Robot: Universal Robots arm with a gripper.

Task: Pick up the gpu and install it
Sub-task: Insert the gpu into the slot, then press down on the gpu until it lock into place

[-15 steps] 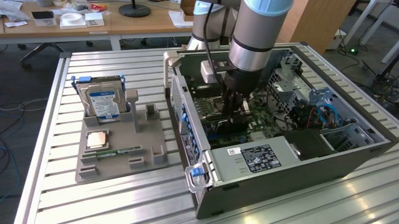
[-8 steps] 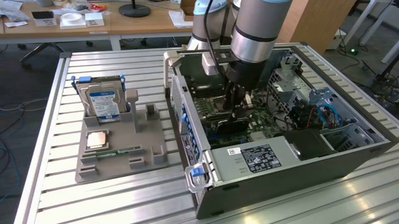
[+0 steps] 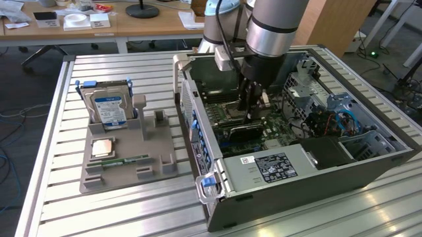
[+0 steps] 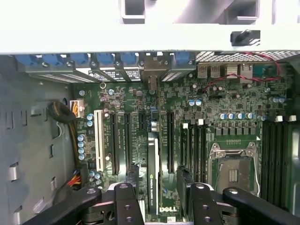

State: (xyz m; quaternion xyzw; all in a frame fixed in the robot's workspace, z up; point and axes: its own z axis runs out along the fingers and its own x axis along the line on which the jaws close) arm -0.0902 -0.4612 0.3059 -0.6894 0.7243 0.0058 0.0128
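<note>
Case: your open computer case (image 3: 297,163) lies on the slatted table (image 3: 118,212) | Board: motherboard (image 4: 234,101) faces up inside | GPU: gpu (image 4: 153,173) stands on edge in a motherboard slot, mid-board | Gripper: your gripper (image 4: 157,199) hovers straddling the card, fingers (image 4: 127,206) spread, not pinching.

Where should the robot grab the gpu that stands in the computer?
By its long upper edge, from straight above, one finger on each flat face. The gpu stands thin and on edge on the motherboard, with slots close on both sides, so only that edge is free.
</note>
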